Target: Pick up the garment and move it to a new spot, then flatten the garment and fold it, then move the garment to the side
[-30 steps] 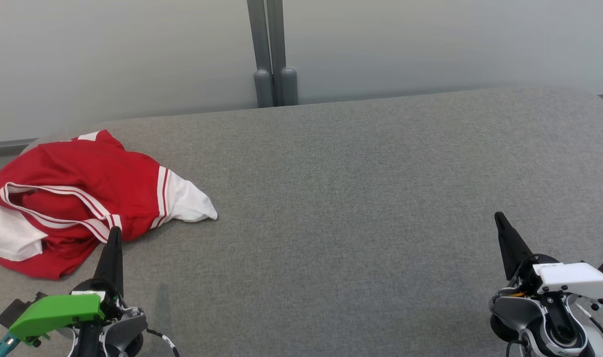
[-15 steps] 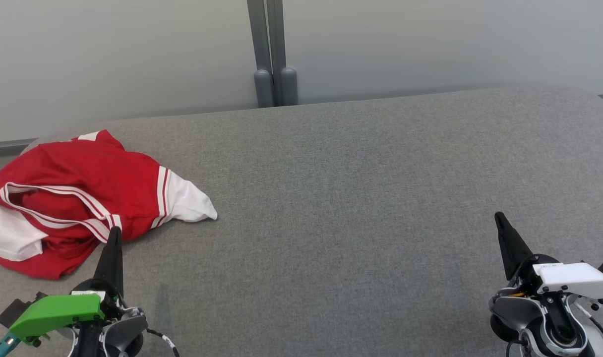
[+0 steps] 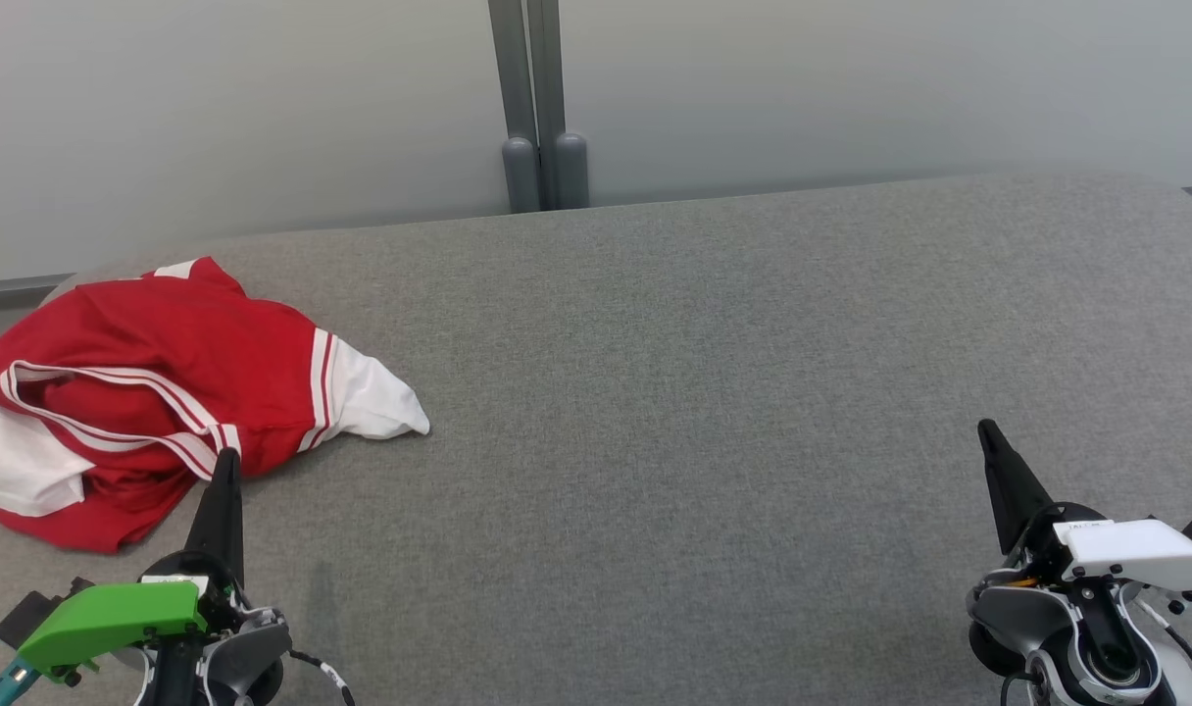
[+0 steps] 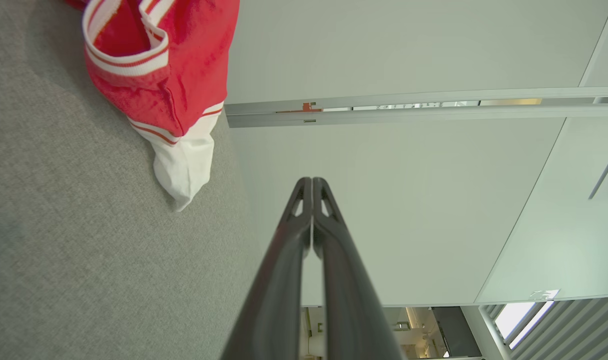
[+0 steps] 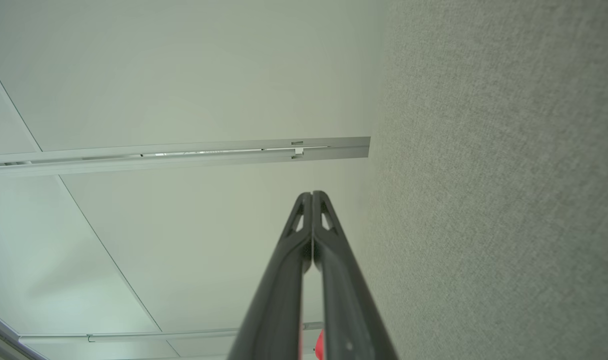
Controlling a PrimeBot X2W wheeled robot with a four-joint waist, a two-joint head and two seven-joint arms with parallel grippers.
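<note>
Garment (image 3: 155, 363) in heap on grey surface (image 3: 704, 441)

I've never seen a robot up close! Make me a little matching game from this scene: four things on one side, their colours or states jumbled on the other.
Things:
1. garment
2. left gripper
3. right gripper
4. table

Descriptions:
A. shut, white casing behind it
B. grey, fabric-covered
C. red and white, crumpled
D. shut, green casing behind it

Pairs: 1-C, 2-D, 3-A, 4-B
</note>
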